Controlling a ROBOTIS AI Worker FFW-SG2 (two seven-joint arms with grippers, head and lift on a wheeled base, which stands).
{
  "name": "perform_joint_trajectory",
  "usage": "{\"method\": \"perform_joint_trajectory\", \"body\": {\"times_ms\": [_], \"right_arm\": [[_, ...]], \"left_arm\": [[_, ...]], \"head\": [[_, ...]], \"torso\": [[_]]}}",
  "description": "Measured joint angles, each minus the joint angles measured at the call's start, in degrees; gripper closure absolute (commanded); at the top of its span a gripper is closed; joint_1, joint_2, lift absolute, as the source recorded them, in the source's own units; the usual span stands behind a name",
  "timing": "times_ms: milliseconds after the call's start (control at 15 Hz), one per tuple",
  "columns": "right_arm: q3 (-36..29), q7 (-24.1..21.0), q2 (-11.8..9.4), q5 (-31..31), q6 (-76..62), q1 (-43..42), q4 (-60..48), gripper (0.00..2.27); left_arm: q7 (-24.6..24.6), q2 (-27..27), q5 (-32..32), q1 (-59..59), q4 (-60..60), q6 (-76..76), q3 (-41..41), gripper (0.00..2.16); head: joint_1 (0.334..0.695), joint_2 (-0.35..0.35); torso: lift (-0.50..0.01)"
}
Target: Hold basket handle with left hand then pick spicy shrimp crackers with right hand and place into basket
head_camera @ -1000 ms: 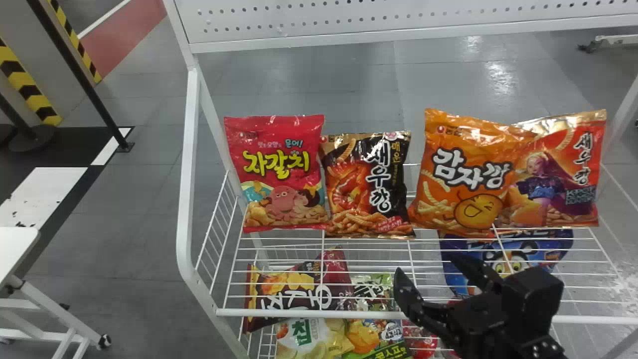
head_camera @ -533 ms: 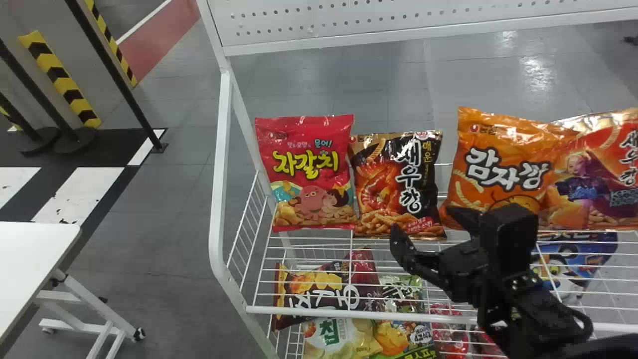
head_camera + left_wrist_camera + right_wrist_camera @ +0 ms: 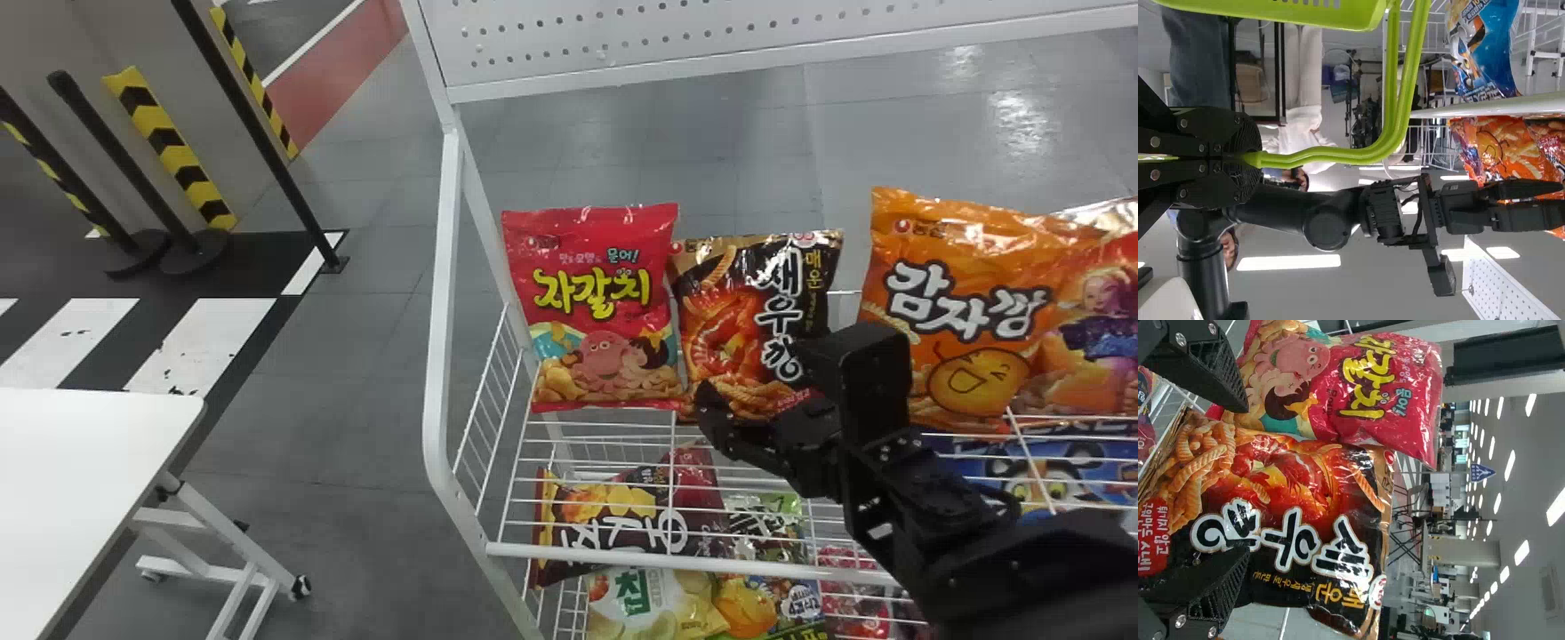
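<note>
Right hand (image 3: 760, 373) open, fingers parted, in front of the lower part of the spicy shrimp crackers (image 3: 729, 302). Left hand (image 3: 1250, 159) closed round the green basket handle (image 3: 1345, 155).

Crackers: black bag, gold top edge, orange-red shrimp picture, curled sticks along the bottom, big white lettering, upright on the upper wire shelf (image 3: 613, 558). Red octopus bag (image 3: 596, 267) just beside it on the left, orange bag (image 3: 960, 311) on the right.

Left wrist view gives the handle and part of the lime-green basket (image 3: 1305, 13); head view gives more snack bags (image 3: 622, 511) below, on the lower level.

Right wrist view: bag lies ahead of the right hand (image 3: 1241, 480), one finger overlapping the bag's face, the other overlapping the red bag's lower corner. Can't tell if either finger touches.
</note>
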Motion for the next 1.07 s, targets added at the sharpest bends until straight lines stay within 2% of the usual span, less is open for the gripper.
{"method": "perform_joint_trajectory", "body": {"times_ms": [200, 267, 400, 533, 667, 733, 867, 1067], "right_arm": [[0.7, -1.4, 0.0, 0.2, -2.6, -2.6, 4.5, 0.12], [0.8, -1.8, 0.0, 0.2, -3.2, -3.0, 5.3, 0.27], [1.0, -2.2, 0.0, 0.4, -3.6, -3.4, 5.9, 0.86], [1.1, -1.9, 0.0, 1.0, -3.6, -3.4, 5.9, 1.67], [1.0, -1.3, 0.0, 1.1, -2.6, -3.3, 5.4, 2.01], [1.0, -1.2, 0.0, 1.1, -2.1, -3.0, 5.1, 2.02], [0.8, -1.2, 0.0, 1.3, -1.7, -2.5, 4.0, 2.22], [0.6, -1.3, 0.0, 3.2, -0.2, -0.9, 1.0, 2.22]], "left_arm": [[0.0, 0.0, 0.0, 0.0, 0.1, -0.2, 0.0, 2.13], [0.0, 0.0, 0.0, 0.0, 0.1, -0.2, 0.0, 2.13], [0.0, 0.0, 0.0, 0.0, 0.2, -0.2, 0.1, 2.13], [0.0, 0.0, 0.0, 0.0, 0.2, -0.2, 0.1, 2.13], [0.0, 0.0, 0.0, 0.0, 0.2, -0.2, 0.1, 2.13], [0.0, 0.0, 0.0, 0.0, 0.2, -0.1, 0.1, 2.13], [0.0, 0.0, 0.0, 0.0, 0.3, -0.1, 0.1, 2.13], [0.0, 0.0, 0.0, 0.0, 0.4, -0.1, 0.1, 2.13]], "head": [[0.695, 0.285], [0.695, 0.282], [0.695, 0.282], [0.695, 0.283], [0.695, 0.285], [0.695, 0.286], [0.695, 0.286], [0.695, 0.283]], "torso": [[-0.010], [-0.010], [-0.010], [-0.010], [-0.010], [-0.010], [-0.010], [-0.010]]}}
